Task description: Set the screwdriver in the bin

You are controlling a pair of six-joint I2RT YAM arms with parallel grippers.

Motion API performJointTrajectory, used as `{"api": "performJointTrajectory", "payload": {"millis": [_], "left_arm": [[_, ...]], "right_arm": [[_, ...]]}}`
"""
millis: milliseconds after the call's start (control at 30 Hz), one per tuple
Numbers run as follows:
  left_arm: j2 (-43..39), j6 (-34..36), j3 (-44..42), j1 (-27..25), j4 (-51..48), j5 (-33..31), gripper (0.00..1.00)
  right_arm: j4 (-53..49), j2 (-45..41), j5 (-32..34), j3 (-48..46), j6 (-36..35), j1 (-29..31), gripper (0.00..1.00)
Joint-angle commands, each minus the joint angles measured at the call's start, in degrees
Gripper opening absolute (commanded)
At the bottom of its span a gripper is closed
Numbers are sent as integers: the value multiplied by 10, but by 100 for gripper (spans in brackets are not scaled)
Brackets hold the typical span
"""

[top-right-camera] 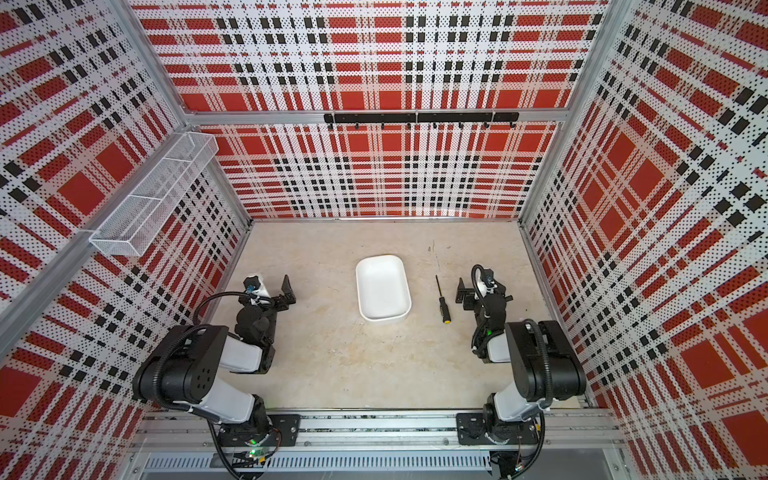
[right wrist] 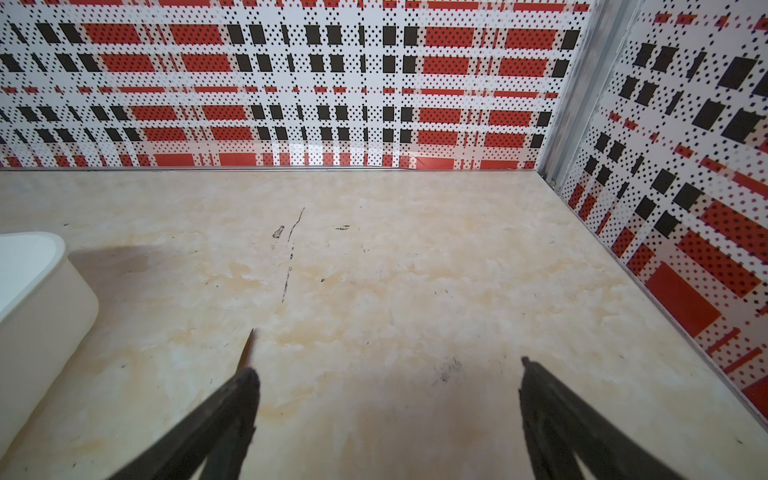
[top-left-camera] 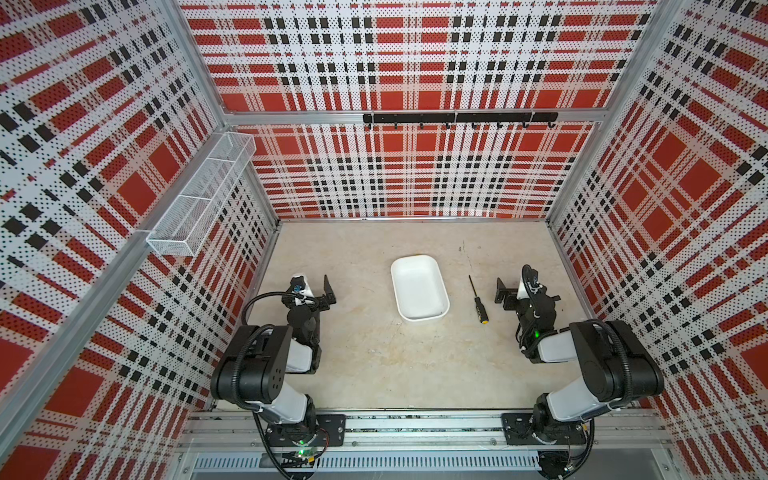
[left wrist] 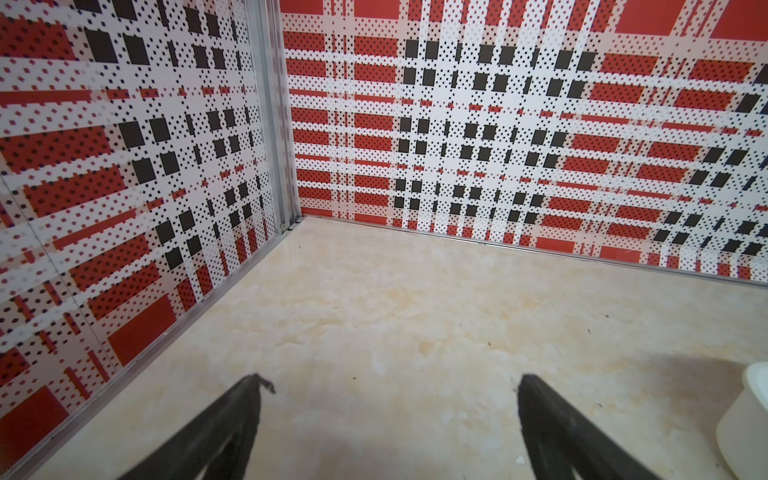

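Bright even light, soft shadows, bowed edges.

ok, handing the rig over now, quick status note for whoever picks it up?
Left gripper: open, empty, left of the bin.
Right gripper: open, empty, just right of the screwdriver.
Screwdriver: flat on the table between bin and right gripper, untouched.
Bin: empty.
Done: nothing yet.
Left: grasp the screwdriver, likely with the right arm, and drop it in the bin.

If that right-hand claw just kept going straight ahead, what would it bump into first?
Probably just bare table, then the back wall. The right gripper, open, points past the screwdriver beside it.
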Motion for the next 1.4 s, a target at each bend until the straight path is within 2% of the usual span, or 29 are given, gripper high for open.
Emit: {"api": "performJointTrajectory", "payload": {"millis": [0, 233, 333, 433, 533, 700, 767, 867, 1033, 1200, 1367], "left_arm": [[6, 10, 9, 4, 22, -7, 98], [5, 10, 9, 4, 22, -7, 98], [5, 10, 8, 4, 23, -7, 98], [2, 10, 8, 4, 26, -5, 98], [-31, 18, 15, -1, -13, -1, 98], [-125, 37, 63, -32, -178, -8, 98], [-154, 14, 92, -43, -250, 6, 98], [-176, -45, 117, -60, -304, 32, 98], [-170, -122, 126, -113, -325, 61, 98], [-137, -179, 140, -181, -358, 85, 98], [-114, -233, 155, -210, -382, 117, 98]], "right_arm": [[21, 7, 3, 9, -10, -3, 100], [25, 2, 1, 5, -15, -3, 100], [-26, -37, -5, 15, -18, -2, 100], [-132, -104, -5, 40, -12, -1, 99], [-244, -164, -27, 73, 13, -1, 100], [-493, -196, -105, 171, 77, 2, 100], [-561, -190, -137, 197, 91, 7, 100], [-627, -177, -180, 218, 108, 18, 99], [-683, -146, -242, 247, 127, 48, 95], [-716, -117, -226, 271, 130, 82, 91], [-754, -85, -214, 290, 128, 86, 83]]}}
